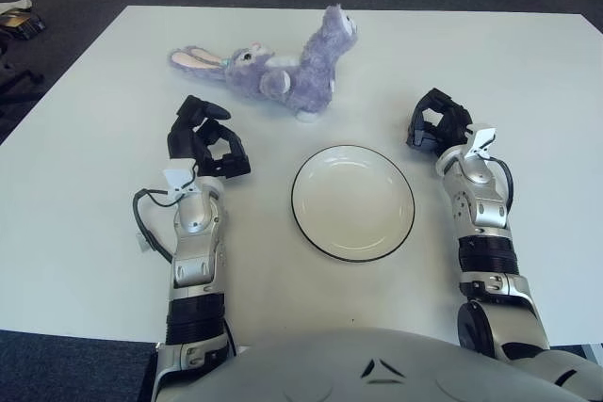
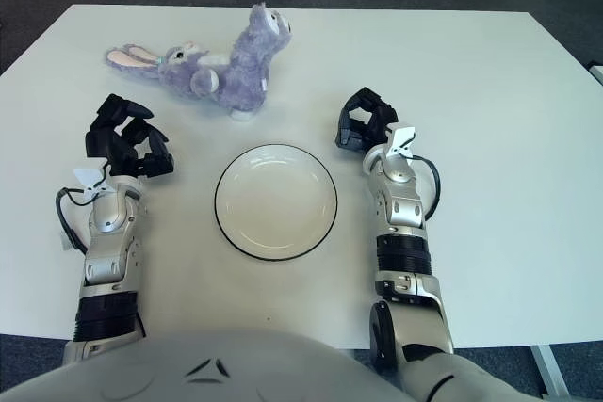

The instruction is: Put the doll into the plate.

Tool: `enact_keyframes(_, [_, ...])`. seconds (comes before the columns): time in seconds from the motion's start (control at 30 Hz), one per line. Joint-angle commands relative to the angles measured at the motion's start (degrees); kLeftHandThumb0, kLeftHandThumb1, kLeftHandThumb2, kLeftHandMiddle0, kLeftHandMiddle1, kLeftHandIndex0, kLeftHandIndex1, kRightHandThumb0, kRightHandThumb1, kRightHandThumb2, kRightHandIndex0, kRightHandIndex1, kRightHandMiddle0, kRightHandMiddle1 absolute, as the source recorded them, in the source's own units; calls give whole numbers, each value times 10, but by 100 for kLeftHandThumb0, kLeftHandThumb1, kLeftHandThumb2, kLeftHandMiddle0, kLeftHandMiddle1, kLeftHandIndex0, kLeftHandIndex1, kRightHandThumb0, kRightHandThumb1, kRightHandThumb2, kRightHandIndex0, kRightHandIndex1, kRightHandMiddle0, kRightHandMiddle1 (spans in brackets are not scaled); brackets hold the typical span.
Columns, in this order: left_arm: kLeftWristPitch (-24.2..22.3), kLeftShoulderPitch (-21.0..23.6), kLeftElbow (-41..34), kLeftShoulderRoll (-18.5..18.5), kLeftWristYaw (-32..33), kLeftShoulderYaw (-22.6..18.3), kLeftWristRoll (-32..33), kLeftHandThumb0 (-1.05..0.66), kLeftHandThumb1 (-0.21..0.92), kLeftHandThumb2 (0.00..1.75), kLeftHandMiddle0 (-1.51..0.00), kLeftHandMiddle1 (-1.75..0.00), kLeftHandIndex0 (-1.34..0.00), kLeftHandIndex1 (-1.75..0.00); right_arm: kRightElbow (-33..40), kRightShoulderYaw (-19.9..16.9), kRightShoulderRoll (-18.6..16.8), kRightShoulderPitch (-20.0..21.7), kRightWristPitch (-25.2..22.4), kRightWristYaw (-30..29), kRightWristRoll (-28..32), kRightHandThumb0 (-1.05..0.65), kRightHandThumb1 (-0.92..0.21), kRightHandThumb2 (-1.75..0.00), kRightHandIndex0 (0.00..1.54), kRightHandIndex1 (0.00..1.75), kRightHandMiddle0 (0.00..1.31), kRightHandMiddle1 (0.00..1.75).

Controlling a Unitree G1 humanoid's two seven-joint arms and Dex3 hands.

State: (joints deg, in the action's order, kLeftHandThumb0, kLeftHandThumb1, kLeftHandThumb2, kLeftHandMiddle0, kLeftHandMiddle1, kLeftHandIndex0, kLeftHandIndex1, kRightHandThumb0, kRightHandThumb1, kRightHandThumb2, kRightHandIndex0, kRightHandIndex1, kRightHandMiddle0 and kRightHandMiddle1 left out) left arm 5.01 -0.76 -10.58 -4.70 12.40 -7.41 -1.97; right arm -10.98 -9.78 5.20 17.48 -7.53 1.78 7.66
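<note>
A purple plush rabbit doll [image 1: 283,68] lies on its side on the white table, behind the plate and a little to its left. The white plate with a dark rim [image 1: 352,202] sits empty between my two hands. My left hand [image 1: 205,140] shows left of the plate and in front of the doll's ears, fingers relaxed and holding nothing. My right hand [image 1: 435,121] shows right of the plate, fingers loosely curled and empty. Neither hand touches the doll or the plate.
The white table [image 1: 528,82] stretches wide on both sides. Dark carpet lies beyond its far edge, with a small object [image 1: 17,18] on the floor at the far left.
</note>
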Motion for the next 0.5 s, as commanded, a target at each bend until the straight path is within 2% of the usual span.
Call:
enact_keyframes(0.0, [-4,-15,5,-3,0,-1,3,-1,-7,175,-90,-175,-69,-172,-8,-2,3,2,-12,0,3,-54,-19,-148,129,175,73,175])
enact_keyframes(0.2, [16,-16,10,6,-14,2,7,-1,-7,175,-90,-175,-70,-171,-6,0,4,2,-18,-4,-1,-54,-19,-148,129,175,72,175])
enact_keyframes(0.37, [32,-14,20,15,-25,3,2,-1,-10,174,-93,-175,-77,-159,-6,0,4,3,-24,-6,-2,-54,-19,-148,129,175,72,175])
enact_keyframes(0.43, [39,-13,25,19,-30,4,0,-2,-10,171,-93,-175,-79,-153,-6,0,4,3,-26,-8,-3,-54,-19,-148,129,175,72,175])
enact_keyframes(0.47, [42,-13,26,21,-32,5,-1,-1,-6,169,-88,-175,-77,-157,-6,0,4,3,-26,-8,-3,-54,-19,-148,129,175,72,175])
